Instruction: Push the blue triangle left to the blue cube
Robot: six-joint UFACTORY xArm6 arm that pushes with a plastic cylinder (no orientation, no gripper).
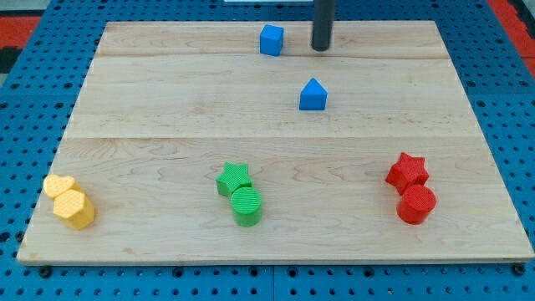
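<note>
The blue triangle (313, 95) sits on the wooden board (167, 100), a little right of the middle, in the upper half of the view. The blue cube (271, 40) stands near the board's top edge, up and to the left of the triangle. My tip (322, 48) is near the top edge, right of the cube and above the triangle. It touches neither block.
A green star (235, 178) and a green cylinder (246, 206) lie together at the bottom middle. A red star (407, 171) and a red cylinder (416, 204) lie at the bottom right. A yellow heart (58, 186) and a yellow hexagon (74, 209) lie at the bottom left.
</note>
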